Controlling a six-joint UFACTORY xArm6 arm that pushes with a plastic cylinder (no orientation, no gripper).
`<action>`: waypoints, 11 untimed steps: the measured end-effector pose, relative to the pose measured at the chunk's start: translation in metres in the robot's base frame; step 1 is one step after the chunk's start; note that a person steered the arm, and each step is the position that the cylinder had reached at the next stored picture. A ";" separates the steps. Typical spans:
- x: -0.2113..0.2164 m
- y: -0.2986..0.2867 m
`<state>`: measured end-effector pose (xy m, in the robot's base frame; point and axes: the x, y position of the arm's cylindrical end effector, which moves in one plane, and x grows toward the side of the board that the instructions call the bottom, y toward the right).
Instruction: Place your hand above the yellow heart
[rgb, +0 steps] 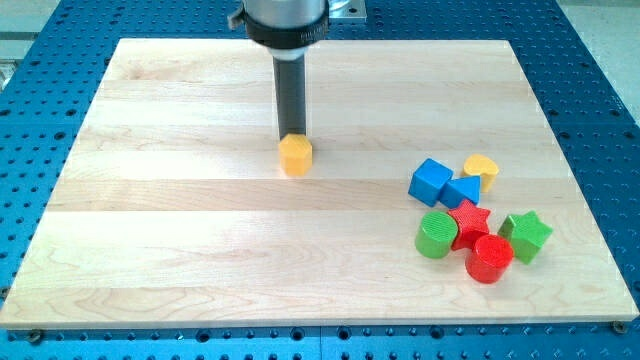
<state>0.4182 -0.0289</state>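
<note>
The yellow heart (482, 168) lies at the view's right, at the top of a cluster of blocks, touching the small blue block (463, 190). My tip (292, 135) stands near the board's upper middle, right at the top edge of a yellow hexagonal block (295, 156). The tip is far to the left of the yellow heart, about a third of the board's width away.
The cluster at the right also holds a blue cube (431, 181), a red star (469, 222), a green cylinder (436, 235), a red cylinder (490, 259) and a green star (526, 235). The wooden board (180, 250) lies on a blue perforated table.
</note>
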 end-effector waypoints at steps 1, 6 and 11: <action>0.078 0.000; 0.149 0.047; 0.063 0.260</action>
